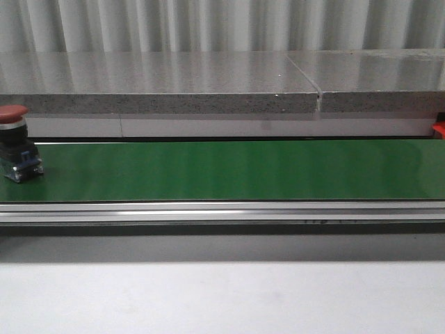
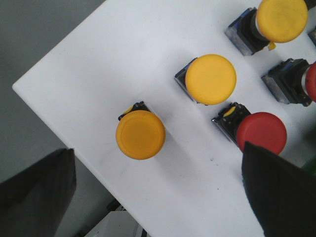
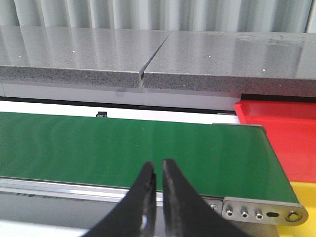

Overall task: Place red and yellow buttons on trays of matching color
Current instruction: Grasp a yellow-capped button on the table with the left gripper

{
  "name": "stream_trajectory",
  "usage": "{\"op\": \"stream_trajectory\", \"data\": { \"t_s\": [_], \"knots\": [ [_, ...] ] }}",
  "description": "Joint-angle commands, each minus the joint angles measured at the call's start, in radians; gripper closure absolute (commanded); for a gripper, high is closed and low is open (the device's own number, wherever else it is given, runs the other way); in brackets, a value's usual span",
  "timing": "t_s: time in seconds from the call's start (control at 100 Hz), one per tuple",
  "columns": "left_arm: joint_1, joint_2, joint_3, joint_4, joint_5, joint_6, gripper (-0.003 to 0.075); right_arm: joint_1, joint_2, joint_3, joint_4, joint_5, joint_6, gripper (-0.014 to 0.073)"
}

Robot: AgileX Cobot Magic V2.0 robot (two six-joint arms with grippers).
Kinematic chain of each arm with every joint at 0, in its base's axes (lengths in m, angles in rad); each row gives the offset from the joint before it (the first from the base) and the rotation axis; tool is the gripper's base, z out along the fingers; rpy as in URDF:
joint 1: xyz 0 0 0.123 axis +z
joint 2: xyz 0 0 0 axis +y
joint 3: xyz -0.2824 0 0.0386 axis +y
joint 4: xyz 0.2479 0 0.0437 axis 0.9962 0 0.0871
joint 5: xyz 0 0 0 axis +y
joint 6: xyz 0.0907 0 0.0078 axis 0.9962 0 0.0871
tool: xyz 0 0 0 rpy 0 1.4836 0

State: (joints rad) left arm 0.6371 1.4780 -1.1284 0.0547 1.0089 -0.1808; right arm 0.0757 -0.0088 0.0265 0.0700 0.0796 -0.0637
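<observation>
A red button [image 1: 14,139] with a black and blue base stands on the green belt [image 1: 229,170] at its far left end. In the left wrist view, yellow buttons [image 2: 140,134] [image 2: 211,79] [image 2: 281,19] and a red button [image 2: 261,132] stand on a white board [image 2: 98,74]. My left gripper [image 2: 158,197] hangs open above the board's edge, holding nothing. My right gripper [image 3: 158,168] is shut and empty, held level in front of the belt. The red tray [image 3: 281,133] and a corner of the yellow tray [image 3: 303,195] lie past the belt's end. Neither gripper shows in the front view.
A grey stone ledge [image 1: 160,83] runs behind the belt, and a metal rail [image 1: 222,210] runs along its front. Another red button [image 2: 311,81] shows partly at the board's edge. A red edge [image 1: 439,130] peeks in at the belt's far right.
</observation>
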Motion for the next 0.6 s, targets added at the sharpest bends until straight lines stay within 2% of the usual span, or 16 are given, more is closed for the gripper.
{"op": "stream_trajectory", "data": {
  "t_s": [0.0,0.25,0.59],
  "knots": [
    [0.003,-0.028,0.003,0.003,-0.055,-0.013,0.0062,0.0,-0.007,-0.014,-0.008,-0.08,-0.001,0.0539],
    [0.003,-0.026,0.102,0.005,-0.142,-0.018,0.0062,0.0,-0.007,-0.014,-0.008,-0.08,-0.001,0.0539],
    [0.003,0.083,0.108,0.003,-0.158,-0.023,0.0062,0.0,-0.007,-0.014,-0.008,-0.08,-0.001,0.0539]
  ]
}}
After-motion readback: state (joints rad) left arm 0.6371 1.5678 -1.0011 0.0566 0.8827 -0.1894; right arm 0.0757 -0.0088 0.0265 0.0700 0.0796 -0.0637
